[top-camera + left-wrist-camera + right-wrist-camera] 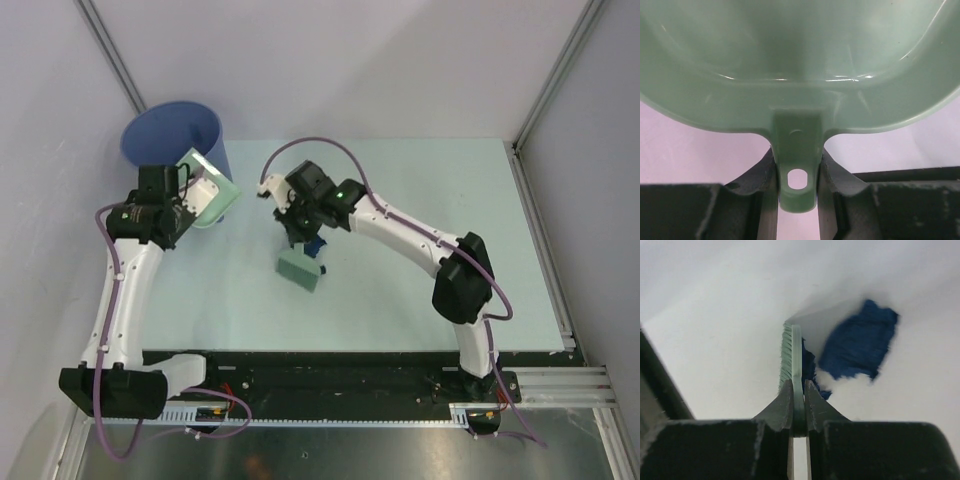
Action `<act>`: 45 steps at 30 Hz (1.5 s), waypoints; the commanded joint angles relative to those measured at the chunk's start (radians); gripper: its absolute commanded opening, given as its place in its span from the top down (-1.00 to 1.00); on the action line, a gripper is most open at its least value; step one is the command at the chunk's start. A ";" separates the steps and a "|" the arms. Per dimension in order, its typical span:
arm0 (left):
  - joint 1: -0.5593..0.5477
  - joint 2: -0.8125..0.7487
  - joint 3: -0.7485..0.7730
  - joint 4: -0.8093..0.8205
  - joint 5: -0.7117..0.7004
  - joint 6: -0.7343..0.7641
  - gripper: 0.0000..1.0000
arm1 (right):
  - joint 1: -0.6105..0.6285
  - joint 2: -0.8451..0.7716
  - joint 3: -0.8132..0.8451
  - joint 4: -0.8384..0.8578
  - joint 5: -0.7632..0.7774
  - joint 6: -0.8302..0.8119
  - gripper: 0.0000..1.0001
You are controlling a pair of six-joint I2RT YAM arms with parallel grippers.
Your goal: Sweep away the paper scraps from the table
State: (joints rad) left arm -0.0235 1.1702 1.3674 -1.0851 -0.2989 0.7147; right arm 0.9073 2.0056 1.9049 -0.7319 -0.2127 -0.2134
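Top external: blue bucket (170, 135) at far-left corner of table (430, 200), just beyond left arm. Dustpan (208, 190) tilted up against bucket rim. Left gripper (797, 170) clamped on dustpan handle, 1 finger each side. Right gripper (798, 410) pinched tight on brush (790, 355). Brush head above table, left of centre. 2 paper scraps (857, 347), dark blue, on table just beside brush, partly hidden under right gripper from above. Table surface runs wide from brush to metal rail (545, 250) at right edge.
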 commanded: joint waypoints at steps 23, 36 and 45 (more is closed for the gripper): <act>-0.285 0.274 -0.358 -0.176 0.325 0.002 1.00 | -0.148 -0.382 -0.331 0.196 0.780 0.249 1.00; -0.286 0.542 -0.268 -0.075 0.274 -0.038 1.00 | 0.002 -0.177 -0.190 0.206 0.222 0.341 1.00; -0.282 0.568 -0.217 -0.061 0.290 -0.026 1.00 | 0.015 -0.428 -0.268 0.278 0.307 0.367 1.00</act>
State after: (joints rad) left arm -0.3031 1.7462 1.1065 -1.1545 -0.0227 0.6960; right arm 0.9356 1.7664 1.6547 -0.5407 0.0113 0.1318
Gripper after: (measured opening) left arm 0.319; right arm 0.078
